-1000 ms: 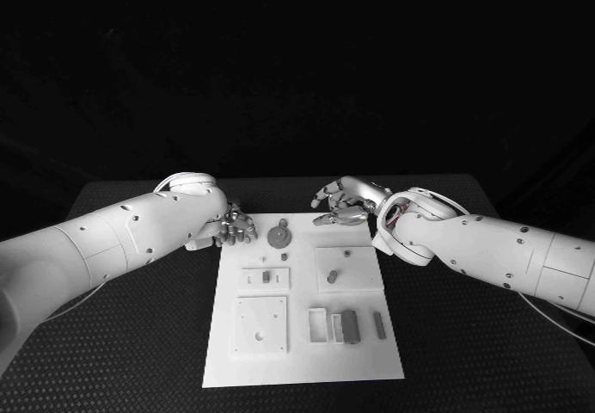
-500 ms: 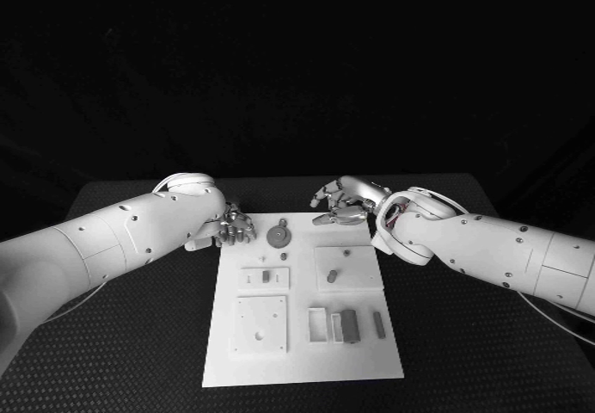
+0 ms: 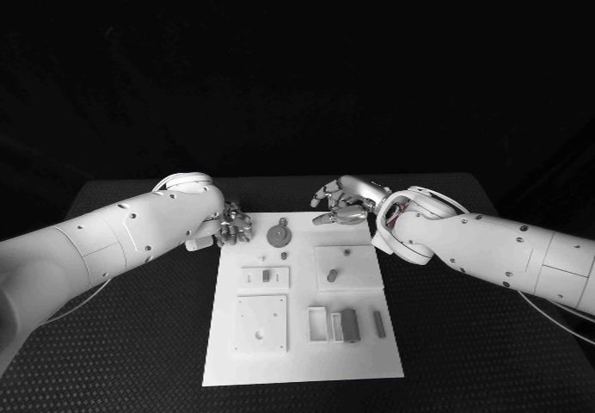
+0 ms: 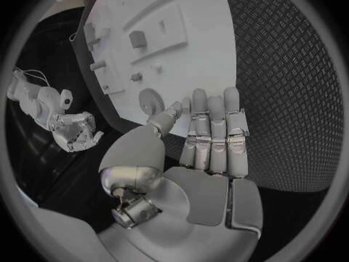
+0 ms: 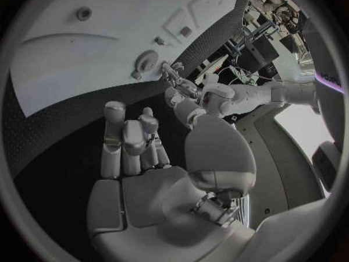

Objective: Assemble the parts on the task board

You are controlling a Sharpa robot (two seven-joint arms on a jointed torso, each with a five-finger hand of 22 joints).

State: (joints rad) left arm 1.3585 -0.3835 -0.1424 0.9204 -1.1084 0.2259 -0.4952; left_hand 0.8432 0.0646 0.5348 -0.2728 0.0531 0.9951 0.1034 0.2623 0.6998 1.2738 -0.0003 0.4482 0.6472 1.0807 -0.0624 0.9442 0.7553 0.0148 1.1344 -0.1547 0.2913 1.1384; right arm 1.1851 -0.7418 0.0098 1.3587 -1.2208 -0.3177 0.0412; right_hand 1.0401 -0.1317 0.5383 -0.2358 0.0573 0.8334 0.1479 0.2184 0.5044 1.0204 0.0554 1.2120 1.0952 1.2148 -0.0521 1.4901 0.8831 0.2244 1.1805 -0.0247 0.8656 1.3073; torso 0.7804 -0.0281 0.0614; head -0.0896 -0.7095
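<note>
The white task board [image 3: 303, 353] lies in the middle of the black table. A round grey disc [image 3: 281, 233] sits near its far end, with a small peg [image 3: 284, 255] just in front of it. My left hand [image 3: 233, 228] rests at the board's far left edge beside the disc, fingers straight and apart, holding nothing; the left wrist view shows the flat palm [image 4: 211, 140] and the disc [image 4: 151, 102]. My right hand [image 3: 341, 202] hangs over the far right corner, fingers loosely bent and empty [image 5: 138, 151].
Square plates [image 3: 346, 261] on the board carry a short peg [image 3: 333, 275] and a small block [image 3: 266, 276]. Grey bars [image 3: 350, 325] lie near the front right beside a slim piece [image 3: 379, 324]. Black table [image 3: 471, 344] surrounds the board.
</note>
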